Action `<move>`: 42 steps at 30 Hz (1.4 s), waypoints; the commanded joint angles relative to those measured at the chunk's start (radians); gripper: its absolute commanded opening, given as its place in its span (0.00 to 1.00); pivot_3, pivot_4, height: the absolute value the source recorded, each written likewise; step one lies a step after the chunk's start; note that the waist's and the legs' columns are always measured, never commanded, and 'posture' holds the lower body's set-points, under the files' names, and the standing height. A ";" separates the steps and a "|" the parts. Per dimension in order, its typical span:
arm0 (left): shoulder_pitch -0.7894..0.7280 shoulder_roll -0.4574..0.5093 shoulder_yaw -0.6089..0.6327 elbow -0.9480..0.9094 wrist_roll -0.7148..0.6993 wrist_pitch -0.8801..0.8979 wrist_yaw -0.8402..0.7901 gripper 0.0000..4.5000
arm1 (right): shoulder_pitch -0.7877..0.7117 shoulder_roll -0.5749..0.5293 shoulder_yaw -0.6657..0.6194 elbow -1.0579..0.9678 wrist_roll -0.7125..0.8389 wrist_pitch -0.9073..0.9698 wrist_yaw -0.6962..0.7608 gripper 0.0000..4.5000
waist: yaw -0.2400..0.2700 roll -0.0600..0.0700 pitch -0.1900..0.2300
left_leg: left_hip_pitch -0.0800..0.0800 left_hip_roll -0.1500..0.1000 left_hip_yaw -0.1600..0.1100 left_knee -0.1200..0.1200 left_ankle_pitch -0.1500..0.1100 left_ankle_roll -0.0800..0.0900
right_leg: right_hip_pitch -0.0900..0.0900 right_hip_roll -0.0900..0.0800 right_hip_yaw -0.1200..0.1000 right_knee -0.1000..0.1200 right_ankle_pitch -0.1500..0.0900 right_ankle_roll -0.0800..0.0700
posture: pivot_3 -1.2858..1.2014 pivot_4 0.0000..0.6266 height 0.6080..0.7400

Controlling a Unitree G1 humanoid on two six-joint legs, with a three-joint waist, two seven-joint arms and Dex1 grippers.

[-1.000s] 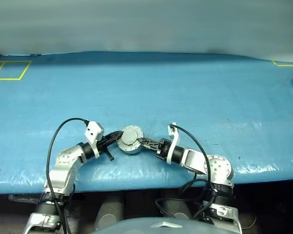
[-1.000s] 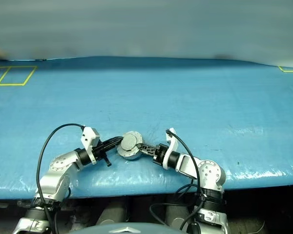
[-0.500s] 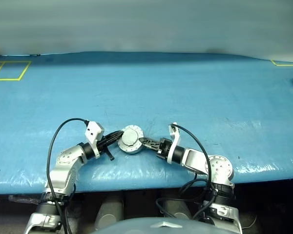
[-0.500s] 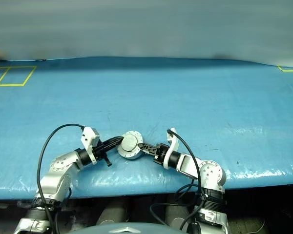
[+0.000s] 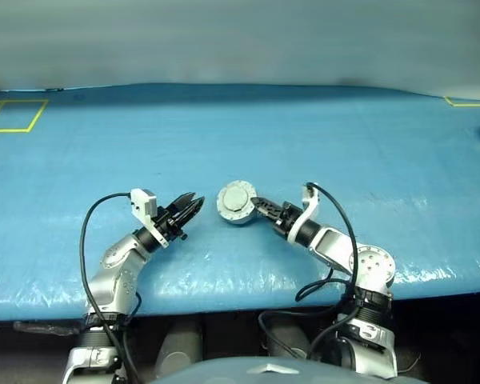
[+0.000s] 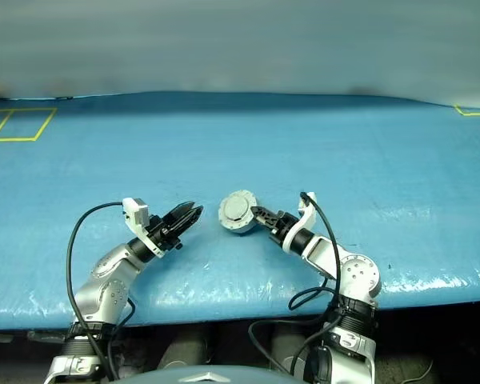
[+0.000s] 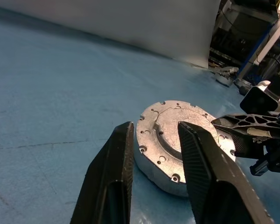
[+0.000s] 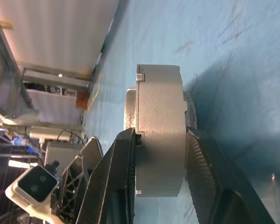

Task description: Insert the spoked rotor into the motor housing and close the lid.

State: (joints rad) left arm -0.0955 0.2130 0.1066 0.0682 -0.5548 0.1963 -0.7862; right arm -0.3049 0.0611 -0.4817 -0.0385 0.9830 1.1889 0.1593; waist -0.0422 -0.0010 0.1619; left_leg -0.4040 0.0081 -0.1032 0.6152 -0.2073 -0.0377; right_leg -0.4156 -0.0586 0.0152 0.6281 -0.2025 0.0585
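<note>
the closed motor housing (image 5: 237, 202), rigid, heavy metal, is clamped across lid (image 7: 177, 126) and base by right gripper (image 5: 260, 206) jaws; left gripper (image 5: 194, 205) jaws stand parted, empty, beside it.

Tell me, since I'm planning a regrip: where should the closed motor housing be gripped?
Across its flat faces at the rim, from the side: the motor housing is a short round puck. The right gripper already pinches it there.
</note>
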 commanded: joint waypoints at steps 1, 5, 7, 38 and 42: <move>-0.008 -0.042 0.020 -0.022 -0.085 0.043 -0.006 0.74 | -0.069 0.022 -0.046 -0.028 0.130 -0.053 -0.010 0.26 | -0.003 0.001 0.001 | 0.000 0.000 0.000 0.000 0.000 0.000 | 0.000 0.000 0.000 0.000 0.000 0.000 | 0.52 0.24 1.00; 0.006 -0.110 0.021 -0.038 -0.165 0.103 0.000 0.99 | -0.082 0.039 -0.048 -0.058 0.214 -0.063 -0.046 0.26 | -0.008 0.001 0.001 | -0.001 0.000 0.000 0.000 0.000 0.000 | 0.000 0.001 0.000 0.000 0.000 0.000 | 0.52 0.24 1.00; 0.011 -0.141 0.026 -0.042 -0.202 0.146 0.031 0.99 | -0.077 0.046 -0.030 -0.078 0.260 -0.058 -0.062 0.26 | -0.011 0.001 0.001 | -0.001 0.000 0.000 0.000 0.000 0.000 | 0.000 0.001 0.000 0.000 0.000 0.000 | 0.52 0.24 1.00; -0.060 -0.298 0.055 -0.034 -0.480 0.420 0.092 0.99 | 0.066 -0.034 0.247 -0.181 0.507 -0.119 -0.096 0.26 | -0.017 0.001 0.001 | -0.006 0.000 -0.004 0.007 -0.001 0.001 | -0.001 0.003 0.000 0.000 0.000 0.001 | 0.52 0.24 1.00; -0.064 -0.309 0.051 -0.026 -0.475 0.411 0.097 0.91 | 0.077 -0.046 0.270 -0.192 0.524 -0.128 -0.099 0.26 | -0.017 0.001 0.001 | -0.006 0.000 -0.004 0.007 -0.001 0.001 | -0.001 0.003 0.000 0.000 0.000 0.001 | 0.52 0.24 1.00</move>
State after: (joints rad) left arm -0.1479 -0.0612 0.1650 0.0409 -1.0306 0.6217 -0.6804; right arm -0.2194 0.0084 -0.2224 -0.1642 1.4418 1.0779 0.0237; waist -0.0595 -0.0003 0.1629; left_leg -0.4105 0.0077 -0.1076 0.6226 -0.2079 -0.0365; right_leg -0.4163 -0.0560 0.0150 0.6283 -0.2022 0.0591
